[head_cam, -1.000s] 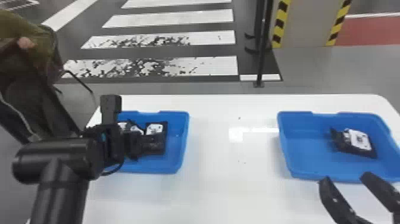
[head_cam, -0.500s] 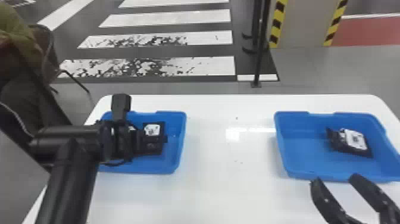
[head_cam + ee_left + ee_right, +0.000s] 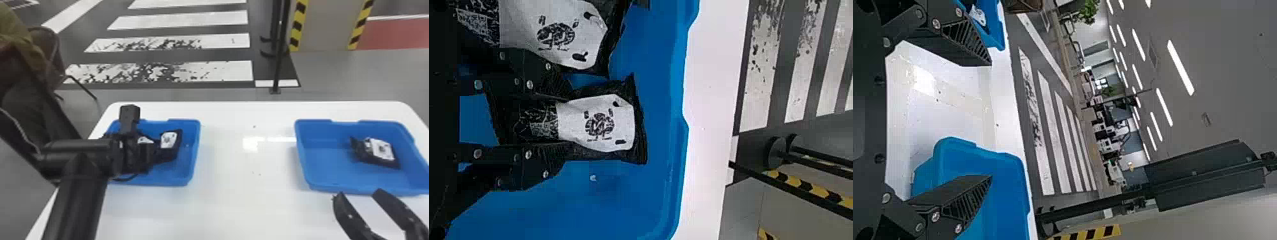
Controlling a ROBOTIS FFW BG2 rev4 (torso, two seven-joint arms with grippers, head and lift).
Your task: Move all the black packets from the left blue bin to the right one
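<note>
On a white table [image 3: 236, 204] sit two blue bins. In the left bin [image 3: 191, 172], the left gripper's [image 3: 154, 156] parted fingers flank a black packet [image 3: 596, 122], another [image 3: 554, 35] beside it; whether they pinch it, I cannot tell. The right bin [image 3: 328, 166] holds one packet [image 3: 381, 150]; near it, the right gripper [image 3: 360, 193] is spread and empty. Beyond lie grey floor, white crossing stripes [image 3: 217, 71], a black pole [image 3: 280, 57] and a yellow-and-black-edged pillar [image 3: 328, 25].

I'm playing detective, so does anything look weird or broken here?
Yes: the nearest white painted floor stripes look worn, with dark patches breaking through. The black packet with a white label lies crooked in the right blue plastic bin.
</note>
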